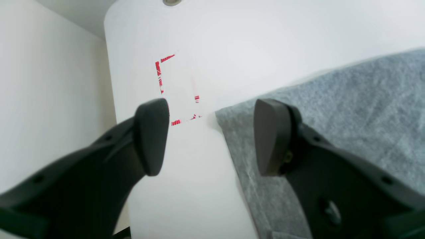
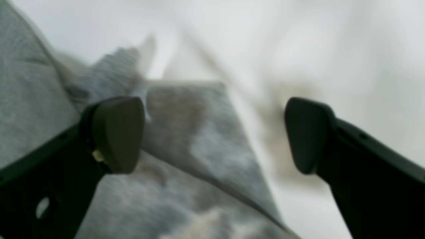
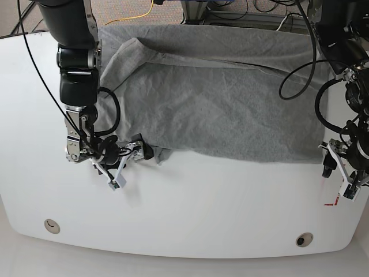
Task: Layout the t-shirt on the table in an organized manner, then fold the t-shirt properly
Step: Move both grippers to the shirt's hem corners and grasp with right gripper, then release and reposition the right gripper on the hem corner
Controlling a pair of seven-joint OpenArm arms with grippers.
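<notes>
The heather-grey t-shirt (image 3: 213, 98) lies spread over the far half of the white table (image 3: 190, 219), creased, with its near edge running left to right. My right gripper (image 3: 134, 161) is at the shirt's near-left corner, low over the table. In the right wrist view it (image 2: 212, 132) stands open, with a blurred fold of the t-shirt (image 2: 199, 139) under and between its fingers. My left gripper (image 3: 340, 173) is by the near-right corner. In the left wrist view it (image 1: 212, 137) is open over bare table, one finger (image 1: 272, 136) above the t-shirt (image 1: 332, 109) edge.
A red dashed rectangle (image 1: 177, 89) is marked on the table just beyond my left gripper, near the table's side edge. Two round grommet holes (image 3: 52, 225) (image 3: 304, 239) sit near the front edge. Cables (image 3: 248, 14) run along the floor behind the table.
</notes>
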